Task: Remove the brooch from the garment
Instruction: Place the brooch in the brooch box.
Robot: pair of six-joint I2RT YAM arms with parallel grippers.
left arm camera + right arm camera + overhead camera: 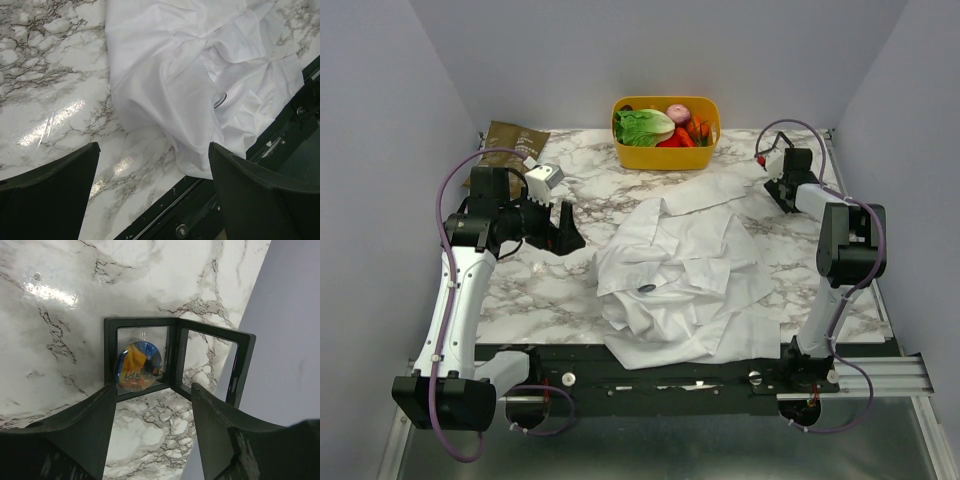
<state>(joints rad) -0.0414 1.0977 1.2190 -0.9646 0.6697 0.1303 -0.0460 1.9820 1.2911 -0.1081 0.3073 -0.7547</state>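
The garment (685,280), a large white wrinkled shirt, lies crumpled in the middle of the marble table. A small dark oval thing (647,289), apparently the brooch, sits on its front left folds. In the left wrist view it shows as a small round rim (220,100) in a fold of the shirt (170,65). My left gripper (565,232) is open and empty, left of the shirt; in its own view (152,150) the jaws are wide apart. My right gripper (782,190) is open and empty at the far right (152,385), far from the shirt.
An open black frame case (175,325) holding a round orange and blue badge (138,366) lies just ahead of the right fingers. A yellow tub of vegetables (666,131) stands at the back. A brown bag (515,140) is at the back left.
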